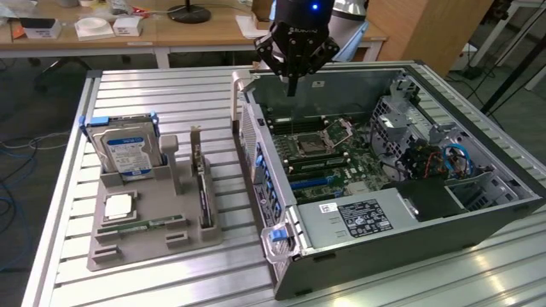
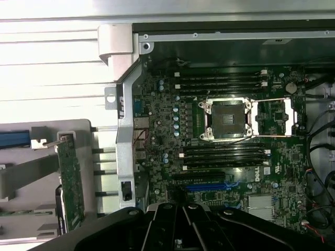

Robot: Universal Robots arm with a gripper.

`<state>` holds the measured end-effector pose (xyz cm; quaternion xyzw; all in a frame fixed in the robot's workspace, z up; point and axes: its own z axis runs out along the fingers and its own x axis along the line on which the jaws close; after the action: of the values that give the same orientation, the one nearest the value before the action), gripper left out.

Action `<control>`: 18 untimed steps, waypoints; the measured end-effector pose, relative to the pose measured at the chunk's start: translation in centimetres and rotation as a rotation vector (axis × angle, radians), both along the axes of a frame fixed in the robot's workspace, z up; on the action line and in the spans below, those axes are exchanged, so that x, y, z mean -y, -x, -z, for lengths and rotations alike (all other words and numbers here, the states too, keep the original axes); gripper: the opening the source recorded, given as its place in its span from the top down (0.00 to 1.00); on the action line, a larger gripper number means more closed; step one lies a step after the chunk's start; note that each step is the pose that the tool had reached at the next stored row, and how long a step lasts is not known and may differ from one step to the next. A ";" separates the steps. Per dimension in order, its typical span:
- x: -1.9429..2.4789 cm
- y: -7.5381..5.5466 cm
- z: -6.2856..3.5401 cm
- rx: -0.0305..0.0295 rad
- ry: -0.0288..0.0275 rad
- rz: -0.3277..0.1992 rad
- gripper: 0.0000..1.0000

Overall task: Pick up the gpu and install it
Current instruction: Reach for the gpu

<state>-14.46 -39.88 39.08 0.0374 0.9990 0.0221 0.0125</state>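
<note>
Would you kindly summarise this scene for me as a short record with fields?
gripper: shut, empty, hovering over the open computer case
gpu: standing on edge in the gray holder beside the case, untouched
holder also carries: hard drive, memory stick
motherboard: exposed inside the case
task state: gpu not yet picked up

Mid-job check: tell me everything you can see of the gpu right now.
The gpu is a thin, flat, dark circuit card standing on its long edge in a slot of the grey holder tray, on the slatted table beside the open computer case. A silvery metal bracket rises at its far end. In the wrist view the gpu looks green on its face. The tray alone touches it; the gripper hangs apart, over the case.
</note>
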 end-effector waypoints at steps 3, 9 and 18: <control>0.00 0.2 0.02 0.0001 0.0000 0.000 0.89; 0.00 0.5 0.06 0.0000 0.0001 0.000 0.89; 0.00 1.0 0.12 0.0000 0.0000 0.000 0.89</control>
<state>-15.48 -39.88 38.96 0.0374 0.9990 0.0221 0.0125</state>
